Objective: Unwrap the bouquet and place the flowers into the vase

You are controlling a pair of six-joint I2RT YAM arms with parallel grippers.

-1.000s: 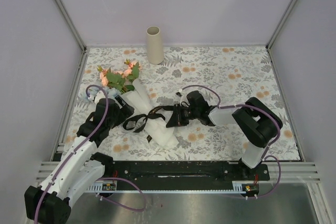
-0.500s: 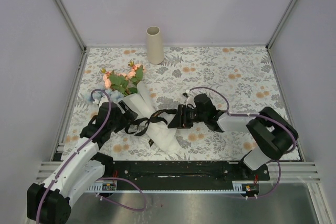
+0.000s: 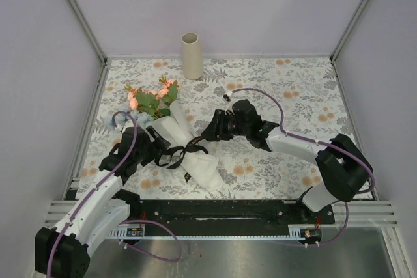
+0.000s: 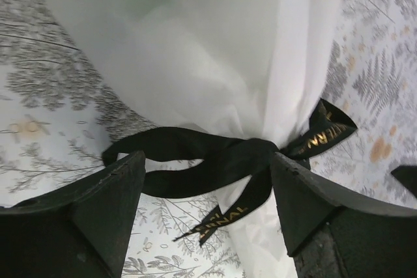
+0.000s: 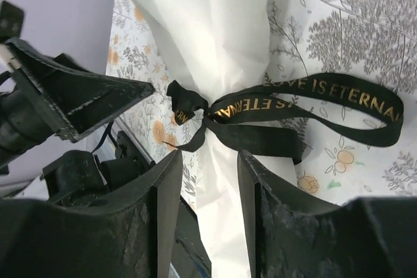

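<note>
Lab test cell: plain walls (image 3: 228,4), aluminium frame (image 3: 78,12).

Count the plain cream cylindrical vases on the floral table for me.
1. The plain cream cylindrical vase stands upright at the far edge of the floral-patterned table, beyond the white paper-wrapped bouquet. Neither wrist view shows another; none seems hidden.

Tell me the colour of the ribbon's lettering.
Gold, on the black ribbon; clearest in the right wrist view.

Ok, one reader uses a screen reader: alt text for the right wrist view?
A black ribbon with gold lettering is knotted round the white-wrapped bouquet on a floral-print table. The right gripper stands open short of it, holding nothing.
</note>
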